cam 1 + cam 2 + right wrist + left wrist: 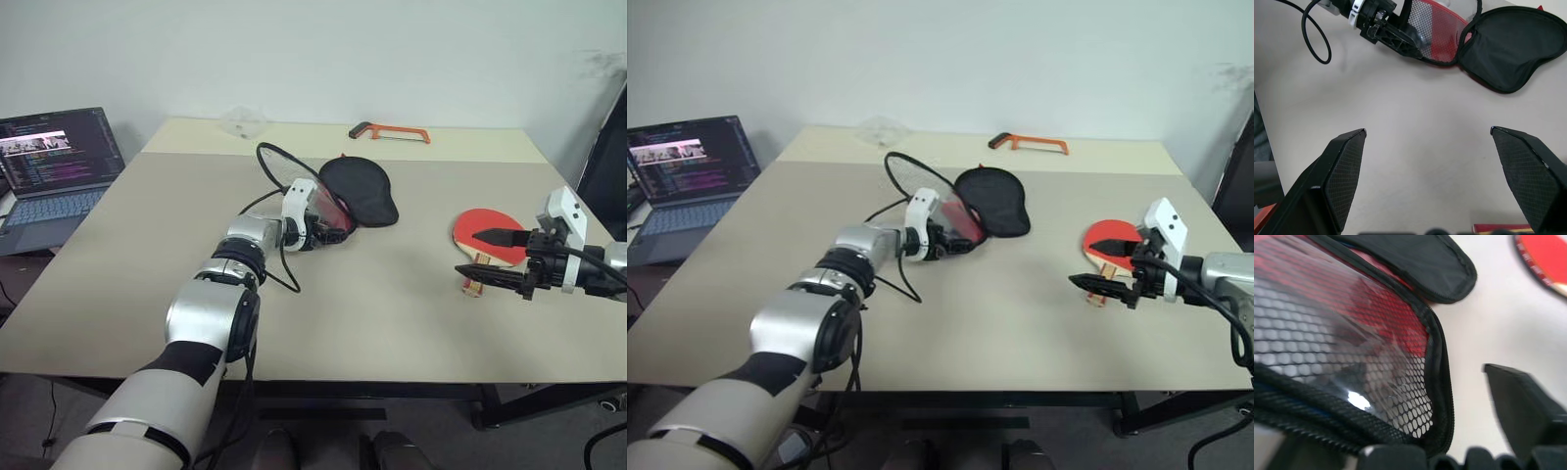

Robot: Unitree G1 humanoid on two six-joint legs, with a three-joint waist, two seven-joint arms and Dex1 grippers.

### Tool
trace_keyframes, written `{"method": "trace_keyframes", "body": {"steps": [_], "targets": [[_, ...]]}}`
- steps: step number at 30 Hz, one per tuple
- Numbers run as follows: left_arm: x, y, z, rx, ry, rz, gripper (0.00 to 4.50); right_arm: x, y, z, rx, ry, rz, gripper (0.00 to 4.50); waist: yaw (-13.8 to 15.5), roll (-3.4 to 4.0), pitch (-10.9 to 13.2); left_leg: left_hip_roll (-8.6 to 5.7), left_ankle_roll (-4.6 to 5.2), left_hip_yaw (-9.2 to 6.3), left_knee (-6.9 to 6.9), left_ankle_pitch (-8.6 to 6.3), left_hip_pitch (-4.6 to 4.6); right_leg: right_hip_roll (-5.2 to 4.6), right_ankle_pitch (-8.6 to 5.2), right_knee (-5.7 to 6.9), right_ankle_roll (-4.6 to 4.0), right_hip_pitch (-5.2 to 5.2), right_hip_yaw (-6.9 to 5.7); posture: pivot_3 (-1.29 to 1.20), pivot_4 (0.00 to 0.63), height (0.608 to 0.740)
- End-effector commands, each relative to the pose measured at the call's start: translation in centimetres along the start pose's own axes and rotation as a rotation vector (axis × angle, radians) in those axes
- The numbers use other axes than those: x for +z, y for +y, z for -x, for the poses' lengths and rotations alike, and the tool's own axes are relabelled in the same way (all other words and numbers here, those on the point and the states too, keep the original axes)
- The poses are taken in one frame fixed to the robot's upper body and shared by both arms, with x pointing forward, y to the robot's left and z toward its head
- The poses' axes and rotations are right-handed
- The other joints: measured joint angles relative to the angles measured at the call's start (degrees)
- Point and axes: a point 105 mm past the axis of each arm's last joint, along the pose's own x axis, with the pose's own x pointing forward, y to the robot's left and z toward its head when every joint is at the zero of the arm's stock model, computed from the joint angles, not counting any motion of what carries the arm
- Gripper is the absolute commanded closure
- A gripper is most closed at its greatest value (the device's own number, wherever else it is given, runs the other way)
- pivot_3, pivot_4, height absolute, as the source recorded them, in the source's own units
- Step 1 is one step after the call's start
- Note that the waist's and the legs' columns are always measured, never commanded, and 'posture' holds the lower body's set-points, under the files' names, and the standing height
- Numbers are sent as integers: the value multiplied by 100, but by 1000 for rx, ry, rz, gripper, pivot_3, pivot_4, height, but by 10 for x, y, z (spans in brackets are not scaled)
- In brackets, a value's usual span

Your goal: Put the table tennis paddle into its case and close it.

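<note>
The case [362, 188] lies open in the middle of the table, its black half flat and its red mesh half [1352, 333] lifted at an angle. My left gripper [328, 231] is at that raised mesh half with its jaws open. One finger [1520, 406] stands apart from the flap's edge, and the other is hidden behind the mesh. The table tennis paddle [482, 233] lies flat to the right, red face up, wooden handle [473, 285] towards the table's front edge. My right gripper [1428, 130] hovers just over the paddle, open and empty, pointing towards the case.
An orange hacksaw [390, 131] and a clear plastic piece [242, 121] lie at the far edge of the table. A black cable [277, 164] loops from my left wrist beside the case. An open laptop [54, 166] stands off the table's left side.
</note>
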Motion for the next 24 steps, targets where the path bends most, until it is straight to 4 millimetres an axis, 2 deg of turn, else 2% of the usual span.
{"method": "trace_keyframes", "body": {"steps": [1,7,10,17,20,24], "targets": [[14,8,14,-1,-22,-120,30,11,4,5,2,-30,35,0,-4,0,0,0,0,0,0,0,0,0,0,0,0,0,0,0,150,740],[3,18,35,-43,15,-157,30,21,8,1,38,-84,23,0,-18,1,1,1,0,0,-5,0,1,0,3,1,-9,0,-1,0,150,740],[3,19,47,-51,0,-151,30,24,9,-4,49,-98,21,0,-18,3,2,3,0,-1,-4,0,1,0,3,2,-9,0,-1,0,150,740],[11,7,67,-96,-56,-112,30,23,10,-12,76,-95,23,0,-10,3,2,4,0,-1,-3,0,1,-1,2,2,-10,2,-3,0,150,740],[15,-1,66,-116,-92,-18,30,23,10,-13,79,-97,22,0,-6,3,2,4,0,-2,0,0,1,-1,0,3,-7,2,-4,0,150,740],[3,1,50,-15,-88,47,30,23,10,-14,79,-98,21,0,2,4,2,4,0,-4,5,0,1,-1,-1,3,-5,7,-5,0,150,740]]}}
